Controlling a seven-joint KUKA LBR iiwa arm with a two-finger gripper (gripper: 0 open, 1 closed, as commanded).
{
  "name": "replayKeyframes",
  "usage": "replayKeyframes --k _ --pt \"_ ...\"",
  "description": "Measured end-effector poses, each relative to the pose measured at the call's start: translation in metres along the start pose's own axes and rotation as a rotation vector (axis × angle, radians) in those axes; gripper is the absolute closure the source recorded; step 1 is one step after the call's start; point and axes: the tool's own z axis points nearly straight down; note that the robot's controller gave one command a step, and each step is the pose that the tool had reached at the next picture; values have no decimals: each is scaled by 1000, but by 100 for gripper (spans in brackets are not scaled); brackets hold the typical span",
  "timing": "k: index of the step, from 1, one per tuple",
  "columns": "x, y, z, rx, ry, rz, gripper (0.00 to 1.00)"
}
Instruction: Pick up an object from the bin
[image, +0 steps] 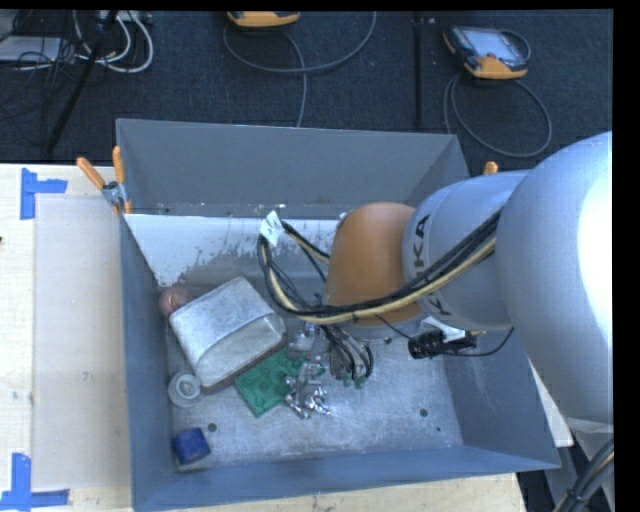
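**Gripper low over green plate, left of mid-bin**

Arm (560, 260) comes in from the right and bends down into the bin (280, 170). Orange cover (365, 260) at the wrist hangs over the bin's middle. Black and yellow cables (285, 300) loop out from it to the left and drop toward the tool.

Gripper (306, 395) is down close to the floor, a little left of centre and nearer the front wall than the back. Its metal tip sits over the right edge of the green plate (258, 385), a flat, roughly square piece lying cornerwise on the floor. Contact between tip and plate: cannot tell. Open or closed: cannot tell either, since wrist and cables crowd the view from where I stand.

Neighbours:
- Silver tin (225, 330), oblong with rounded corners, lies slantwise just left of the gripper. Its lower right edge overlaps the green plate's upper left part.
- Grey ring (183, 388) lies flat on the floor just below the tin's left end.
- Blue block (190, 445) sits in the front left corner, well apart from the plate.
- Pink thing (175, 298), small and rounded, lies near the left wall behind the tin's far left end, partly hidden by it
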Motion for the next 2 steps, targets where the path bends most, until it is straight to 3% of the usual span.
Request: replayKeyframes --k 2 --pt "-2 1 -90 -3 -1 -11 100"
